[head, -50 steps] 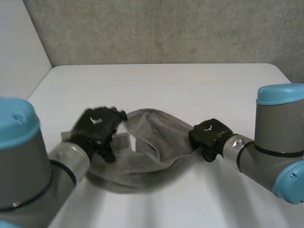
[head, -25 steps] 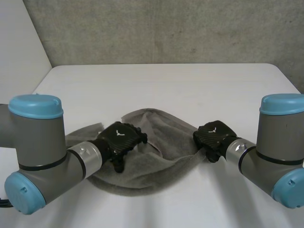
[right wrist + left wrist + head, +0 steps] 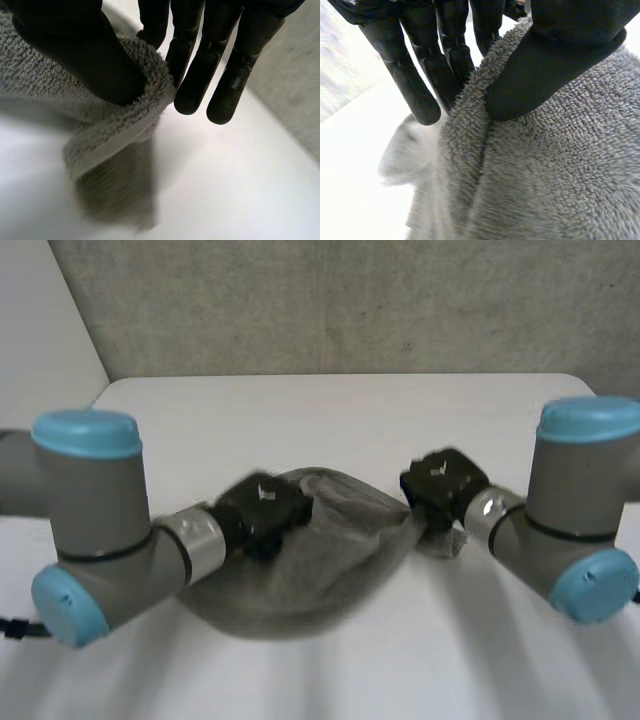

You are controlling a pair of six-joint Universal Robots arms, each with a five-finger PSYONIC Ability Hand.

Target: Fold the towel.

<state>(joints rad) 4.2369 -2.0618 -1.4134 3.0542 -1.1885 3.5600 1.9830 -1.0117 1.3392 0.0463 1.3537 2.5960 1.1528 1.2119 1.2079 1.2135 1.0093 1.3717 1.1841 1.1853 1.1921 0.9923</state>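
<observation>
Currently the towel is lying as a bunched, sagging heap on the near half of the desk. It is strung between my two hands and not yet folded flat.

My left hand is pinching the towel's left edge. In the left wrist view my thumb is pressing down on the terry, with straight fingers behind the hem. My right hand is pinching the right end the same way, thumb on top and fingers straight. A loose flap is hanging below that pinch.

Risks, as I judge them:
- Both pinches are sitting close to the hem, so a sharp pull apart could let the cloth slip out.
- The middle is slack and creased, so folding from here may give a lumpy fold.
- The hanging flap could tuck under when I am setting the towel down.

Both arms are coming in low from the near side with forearms angled inward. The right hand is sitting a little farther out or higher than the left; I cannot tell which.
</observation>
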